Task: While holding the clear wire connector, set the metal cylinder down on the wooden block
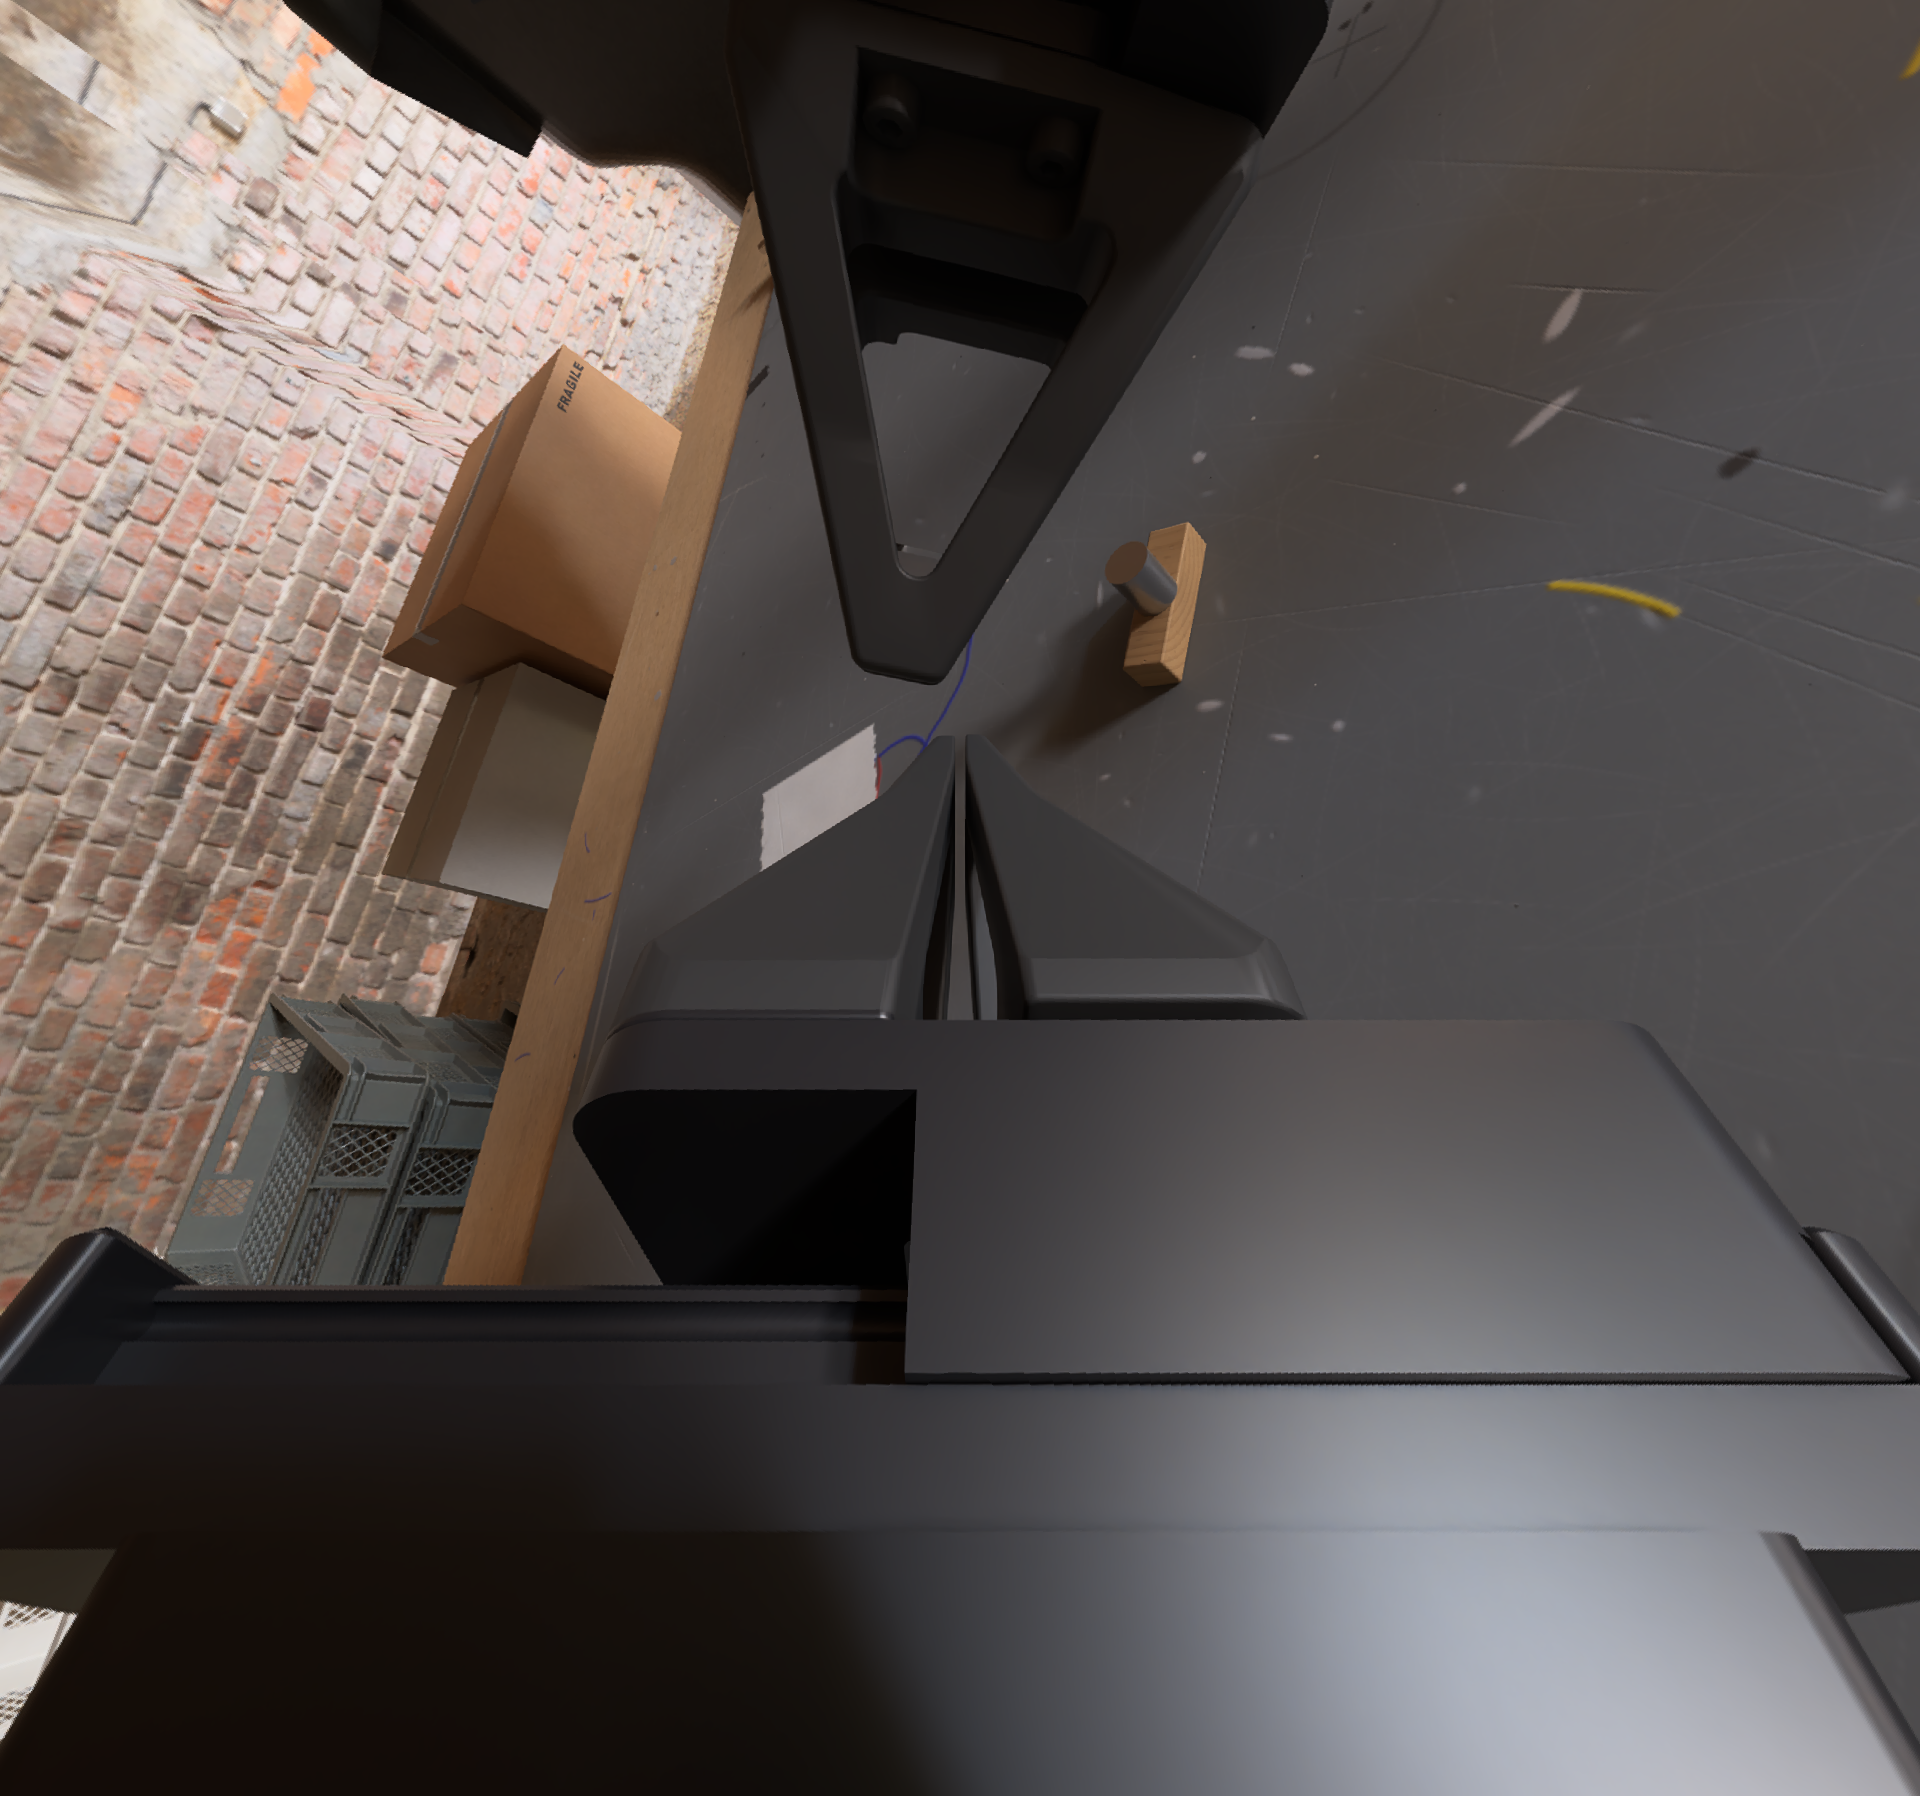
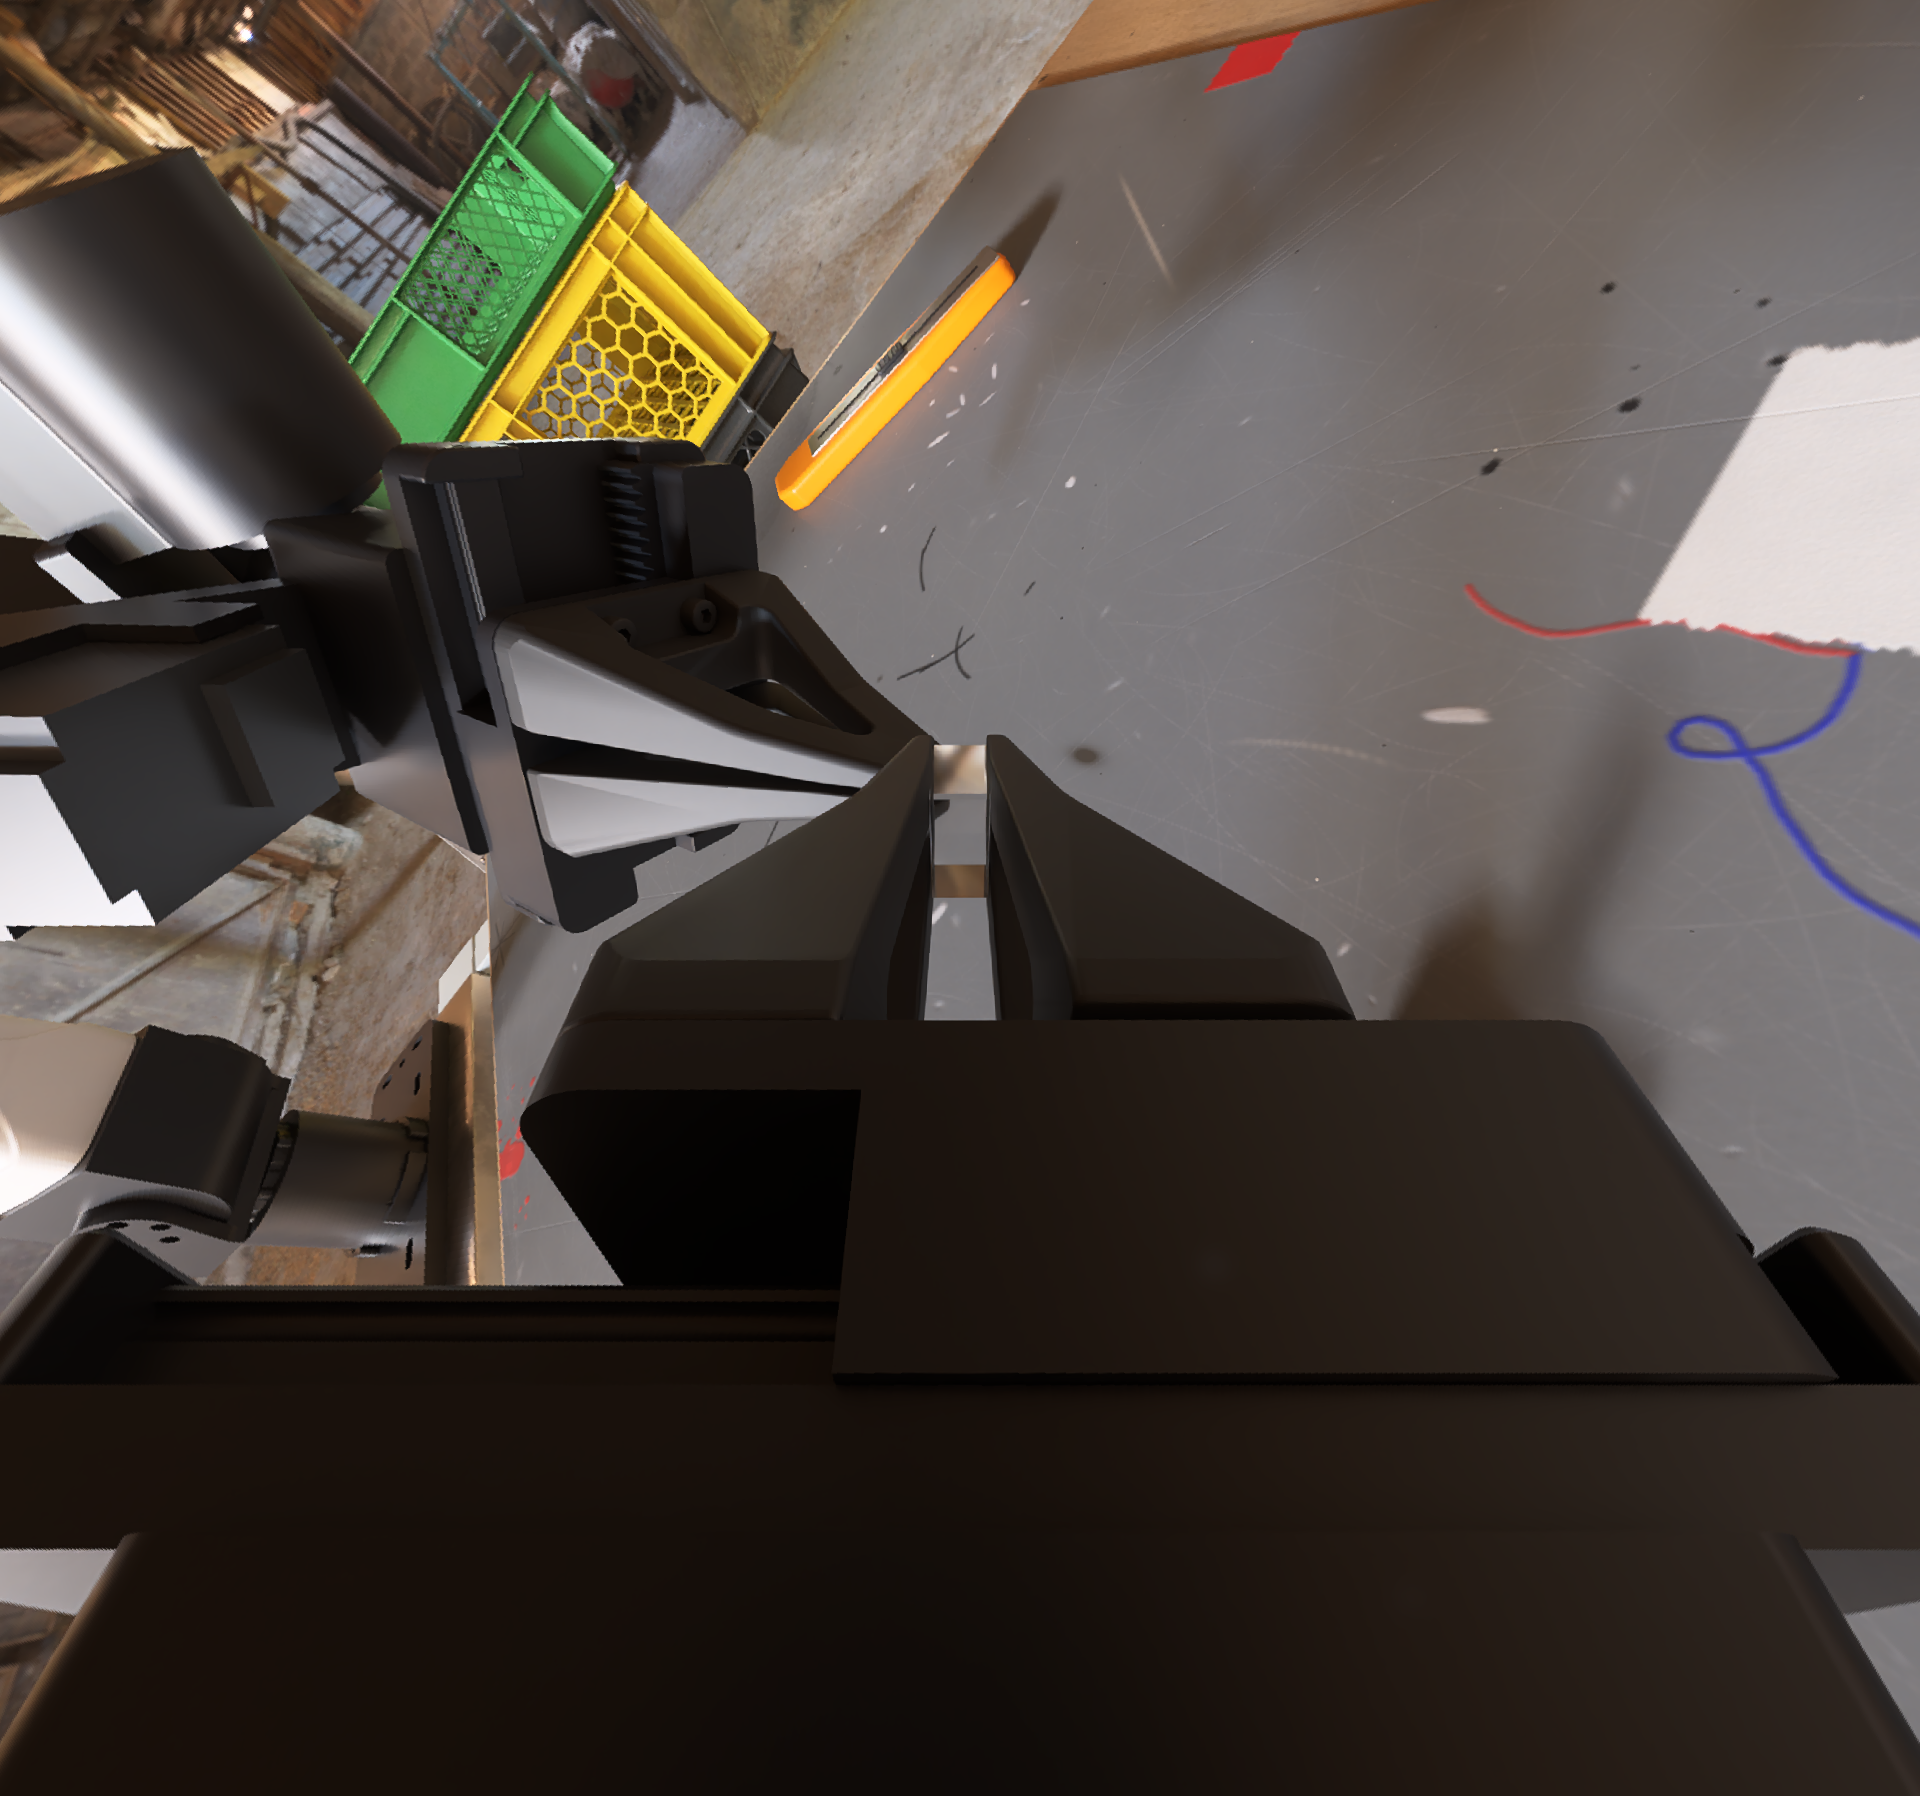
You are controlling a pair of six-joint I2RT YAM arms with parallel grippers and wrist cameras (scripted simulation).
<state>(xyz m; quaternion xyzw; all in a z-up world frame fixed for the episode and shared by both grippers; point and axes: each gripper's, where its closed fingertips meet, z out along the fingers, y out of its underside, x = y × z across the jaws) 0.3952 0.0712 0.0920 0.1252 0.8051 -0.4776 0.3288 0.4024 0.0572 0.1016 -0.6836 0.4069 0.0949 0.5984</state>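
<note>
The metal cylinder (image 1: 1146, 580) rests on the wooden block (image 1: 1164, 640), which lies on the grey table, apart from both grippers. My left gripper (image 1: 961, 759) is shut with nothing seen between its fingers; it also shows in the right wrist view (image 2: 878, 778), close to the right fingers. My right gripper (image 2: 958, 754) is shut on the clear wire connector (image 2: 958, 816), a glassy piece between its fingers, held above the table. In the left wrist view the right gripper (image 1: 909, 640) hangs just beyond my left fingertips.
An orange utility knife (image 2: 899, 385) lies near the table edge. A white sheet (image 2: 1797, 499) lies beside red and blue wires (image 2: 1766, 749). A cardboard box (image 1: 540, 520), grey crates (image 1: 343, 1154) and green and yellow crates (image 2: 582, 333) stand off the table.
</note>
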